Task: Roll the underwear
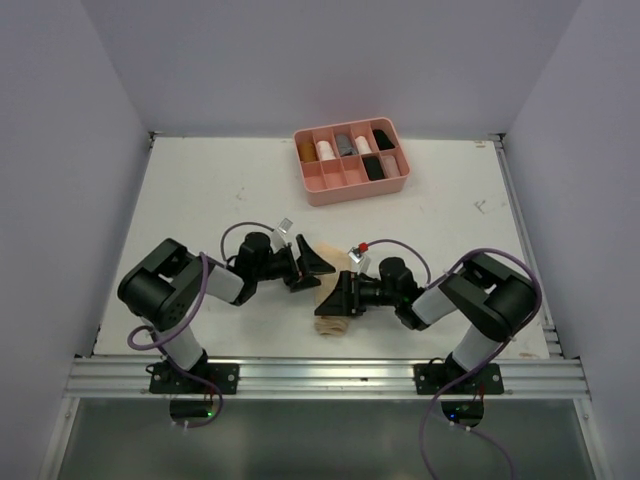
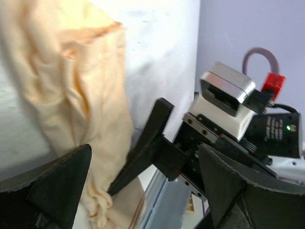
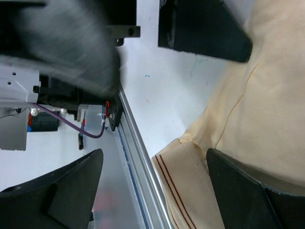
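- Overhead: tan underwear (image 1: 330,322) lies front-centre on worktop (image 1: 200,200); left fingers (image 1: 316,261) and right fingers (image 1: 338,296) converge on it, both apart, empty.
- Left wrist: underwear crumpled, unrolled.
- Right wrist: fingers straddle its edge, likely to start rolling.

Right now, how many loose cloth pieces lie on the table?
1: the pale tan underwear, near the front edge, partly under the right fingers. Others may be hidden.
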Available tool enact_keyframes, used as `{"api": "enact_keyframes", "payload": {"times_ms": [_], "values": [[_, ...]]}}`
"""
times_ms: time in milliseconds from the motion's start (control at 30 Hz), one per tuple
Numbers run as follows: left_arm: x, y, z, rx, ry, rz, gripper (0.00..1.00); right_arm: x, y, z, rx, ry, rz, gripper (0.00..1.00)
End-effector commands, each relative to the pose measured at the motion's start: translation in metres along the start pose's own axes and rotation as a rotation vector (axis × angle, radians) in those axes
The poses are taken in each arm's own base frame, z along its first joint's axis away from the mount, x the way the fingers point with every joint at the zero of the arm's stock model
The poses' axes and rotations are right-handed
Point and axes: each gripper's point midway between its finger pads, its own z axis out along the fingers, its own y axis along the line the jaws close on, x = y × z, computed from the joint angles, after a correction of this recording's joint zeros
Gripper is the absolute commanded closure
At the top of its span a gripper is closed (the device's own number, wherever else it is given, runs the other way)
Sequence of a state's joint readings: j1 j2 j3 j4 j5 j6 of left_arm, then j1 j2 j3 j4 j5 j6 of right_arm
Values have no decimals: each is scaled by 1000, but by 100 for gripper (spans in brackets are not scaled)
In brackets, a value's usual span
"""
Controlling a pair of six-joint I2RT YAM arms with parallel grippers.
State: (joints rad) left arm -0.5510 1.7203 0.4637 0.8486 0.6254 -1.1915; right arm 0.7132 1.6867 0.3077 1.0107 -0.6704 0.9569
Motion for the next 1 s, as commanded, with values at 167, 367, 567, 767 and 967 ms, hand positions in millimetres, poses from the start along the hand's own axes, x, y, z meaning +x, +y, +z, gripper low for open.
{"api": "enact_keyframes", "payload": {"times_ms": [167,367,567,767,967], "values": [[-38,23,-8,-82,-93,54,8,6,-6,-6,47,30,-24,5],[-45,-65,-17,202,-29,258,25,-16,38,-11,-7,4,-103,6],[-50,-88,-17,235,-13,330,73,-26,53,-23,36,-22,-144,20],[-35,-84,11,203,70,331,96,-18,26,-17,81,-32,-67,41],[-30,-41,32,67,100,239,100,-18,-4,-2,143,-32,-10,53]]}}
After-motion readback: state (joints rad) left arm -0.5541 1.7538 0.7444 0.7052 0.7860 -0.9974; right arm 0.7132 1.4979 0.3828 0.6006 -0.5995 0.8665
